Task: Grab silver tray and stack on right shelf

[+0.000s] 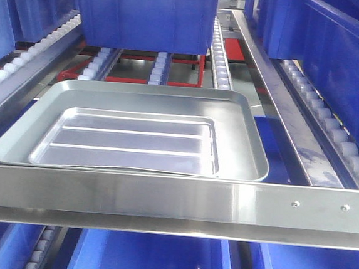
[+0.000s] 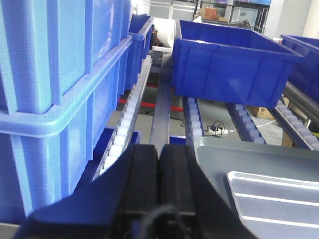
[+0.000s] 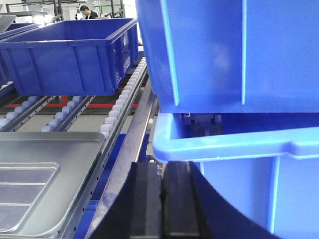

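**Ana:** Silver metal fills the middle lane: the silver tray [image 1: 132,133] lies flat on the middle shelf [image 1: 161,196], its near rim just behind the broad steel front bar [image 1: 236,205].

**Ben:** How do its edges sit?

**Ana:** The far rim runs parallel to the bar, and the right corner reaches toward the long steel rail [image 1: 276,105]. The left rim sits close to the roller lane [image 1: 22,64] on that side. Two ridges cross its base.

**Ben:** Room behind it?

**Ana:** Open rollers lie between the tray's far rim and a blue bin [image 1: 143,12] standing farther up the lane. More blue bins [image 1: 348,74] crowd the right side, and stacked ones [image 2: 55,99] wall in the left.

**Ben:** And the hands?

**Ana:** The left hand [image 2: 158,184] has its black fingers [image 2: 142,189] pressed together with nothing between them. It sits just left of the tray's corner, apart from it, over the roller strip. The right hand [image 3: 162,204] is likewise closed and empty, to the right of the tray beside a rail, with a light-blue bin rim [image 3: 234,142] close by on its right.

**Ben:** Anything touching the tray?

**Ana:** Neither hand; it rests on the shelf alone.
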